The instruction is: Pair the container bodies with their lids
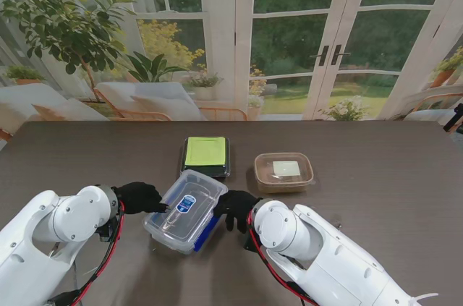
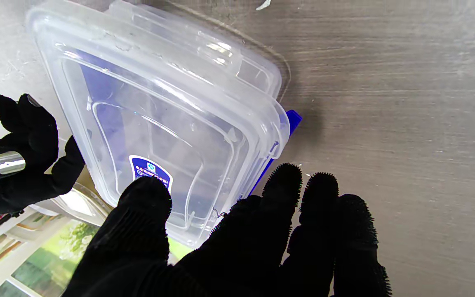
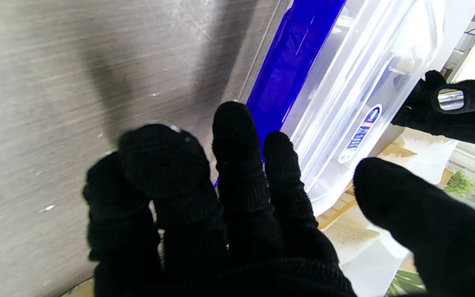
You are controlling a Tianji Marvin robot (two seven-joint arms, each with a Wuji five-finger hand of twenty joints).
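A clear plastic container (image 1: pixel 186 209) with a blue-and-white label on its flat face is seen near the table's near edge, about midway along it, turned at an angle to that edge and tilted, one long side raised. It appears to be upright, with its clear lid (image 2: pixel 204 53) on top. A blue strip (image 1: pixel 206 232) is visible along its right near side, a clasp hanging from the lid's edge.

The container is flanked by both gloved hands. The left hand (image 1: pixel 139 197) is placed at the container's left side, its thumb laid on the labelled face and its other fingers (image 2: pixel 278 194) spread at the rim; in the left wrist view the fingers are apart and a firm grip is not shown, so whether the container is held cannot be told. The right hand (image 1: pixel 235 208) is set against the container's right side, its thumb lifted near the clear wall and its other fingers (image 3: pixel 233 136) bunched toward the blue strip; whether anything is gripped cannot be told.

Farther from me, toward the table's middle, a dark container with a yellow-green top (image 1: pixel 206 155) is seen, and just to its right, apart from it, a brownish translucent container (image 1: pixel 283 170) bearing a pale label.
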